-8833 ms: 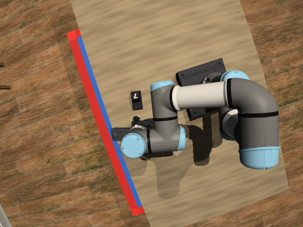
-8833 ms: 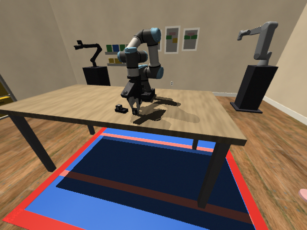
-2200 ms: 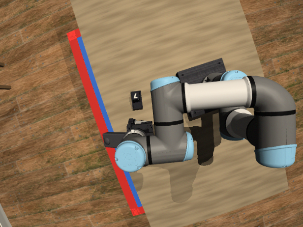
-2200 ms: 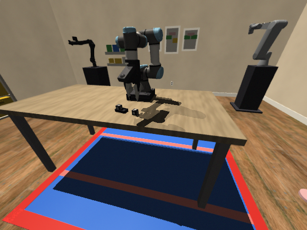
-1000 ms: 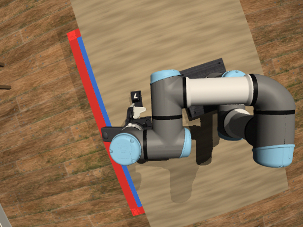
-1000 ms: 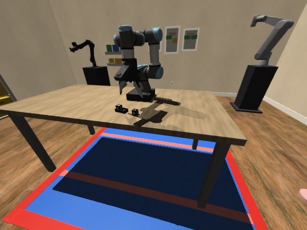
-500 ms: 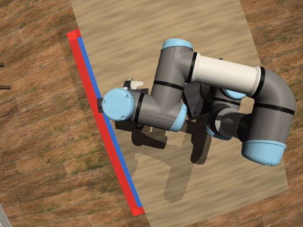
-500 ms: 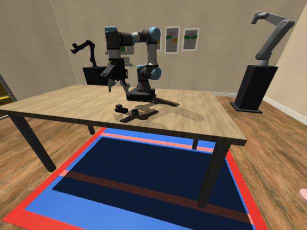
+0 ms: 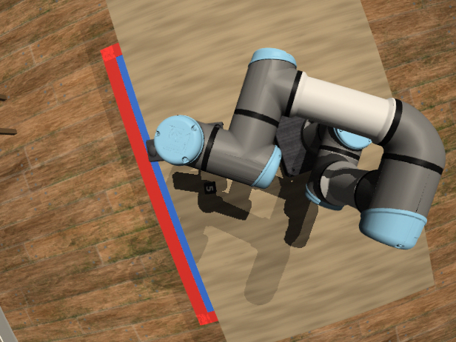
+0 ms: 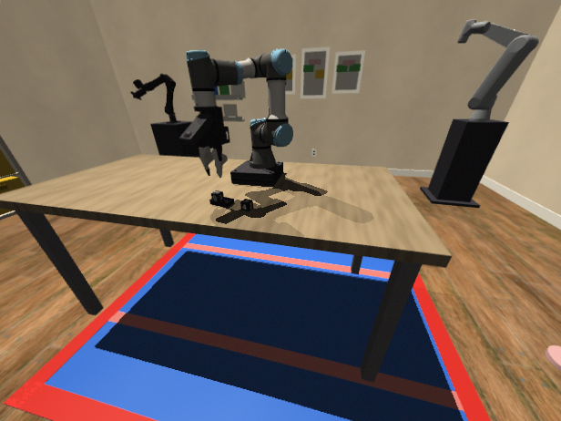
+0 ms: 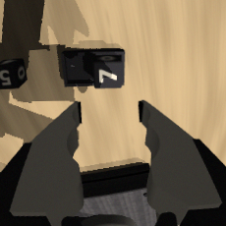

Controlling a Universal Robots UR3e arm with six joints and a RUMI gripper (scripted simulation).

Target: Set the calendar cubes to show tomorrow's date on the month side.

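Note:
In the wrist view a black calendar tray [image 11: 92, 68] lies on the table ahead of my fingers. A black cube showing a tilted 7 [image 11: 109, 74] sits in its right slot; the left slot looks empty. A second black cube showing 5 [image 11: 11, 74] lies loose on the table left of the tray, also seen in the top view [image 9: 209, 187]. My gripper [image 11: 109, 102] hangs above the table, short of the tray, fingers partly apart with nothing between them. From the side, the gripper [image 10: 213, 170] is well above the tray [image 10: 222, 201] and the loose cube [image 10: 247, 204].
The arm's base [image 10: 257, 173] stands behind the tray. In the top view the arm covers the tray and the gripper. The table's near edge [image 9: 163, 192] runs close to the cubes.

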